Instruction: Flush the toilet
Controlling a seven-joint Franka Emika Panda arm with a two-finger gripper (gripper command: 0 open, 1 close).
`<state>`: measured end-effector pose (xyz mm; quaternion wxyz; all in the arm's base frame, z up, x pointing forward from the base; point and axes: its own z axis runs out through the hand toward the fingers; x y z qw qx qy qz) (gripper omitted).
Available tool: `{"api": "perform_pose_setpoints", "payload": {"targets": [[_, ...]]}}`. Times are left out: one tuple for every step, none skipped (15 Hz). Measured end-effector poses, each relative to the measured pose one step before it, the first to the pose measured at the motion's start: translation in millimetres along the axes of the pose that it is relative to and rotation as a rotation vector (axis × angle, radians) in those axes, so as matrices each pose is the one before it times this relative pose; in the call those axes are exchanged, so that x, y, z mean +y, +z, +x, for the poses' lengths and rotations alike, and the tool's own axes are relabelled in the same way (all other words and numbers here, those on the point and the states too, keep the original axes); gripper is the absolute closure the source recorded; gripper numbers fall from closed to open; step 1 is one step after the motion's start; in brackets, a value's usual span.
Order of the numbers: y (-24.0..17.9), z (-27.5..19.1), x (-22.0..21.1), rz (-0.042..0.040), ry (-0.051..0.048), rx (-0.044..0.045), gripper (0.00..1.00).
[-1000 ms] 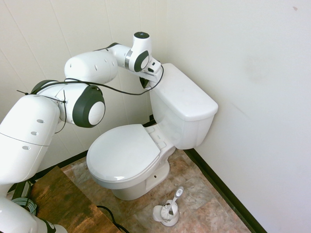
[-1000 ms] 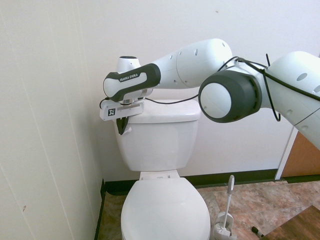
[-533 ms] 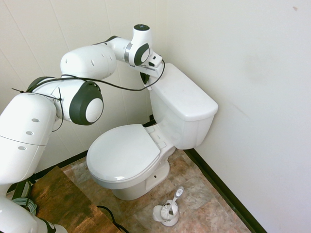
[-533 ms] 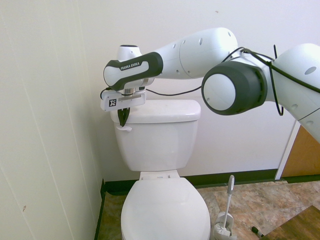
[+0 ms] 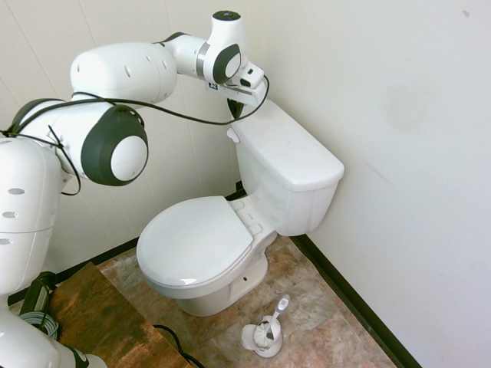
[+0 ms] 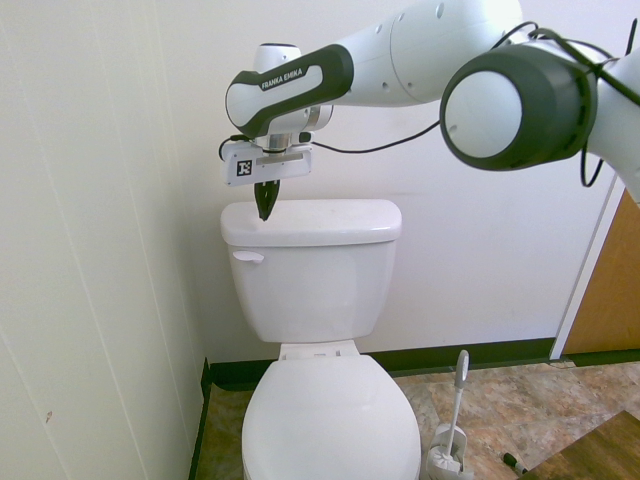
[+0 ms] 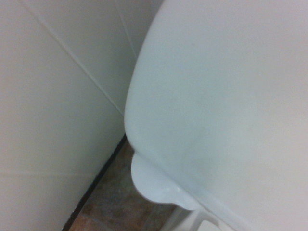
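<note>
A: What sits nearest in the first exterior view?

B: The toilet brush (image 5: 270, 326) in its holder on the brown tiled floor (image 5: 322, 322), just in front of the bowl's base. Behind it comes the toilet (image 5: 230, 230), seat lid down, standing in the corner of the room with its tank against the back wall.

A: And the flush lever?

B: The small white flush lever (image 6: 247, 257) is on the tank's front face, near the upper corner next to the panelled side wall (image 6: 90, 250). In the wrist view it shows as a rounded white knob (image 7: 154, 183) under the edge of the tank lid (image 7: 226, 96).

A: Where is the end effector?

B: The end effector (image 6: 264, 203) hangs pointing down, over the lever-side end of the tank lid, its dark tips at about the level of the lid's top edge in the second exterior view. It is above the lever and clear of it.

A: Open or closed?

B: The fingers are pressed together into one dark point, with nothing between them.
</note>
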<state>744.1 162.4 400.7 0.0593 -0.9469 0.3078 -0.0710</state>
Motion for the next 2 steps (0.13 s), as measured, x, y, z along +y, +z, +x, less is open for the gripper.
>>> {"api": "perform_pose_setpoints", "payload": {"targets": [[-3.22, -4.63, 5.15, -0.00605, 0.00103, -0.00710, 1.00], [-3.81, -4.64, 4.78, -0.00152, 0.00057, -0.00304, 1.00]]}}
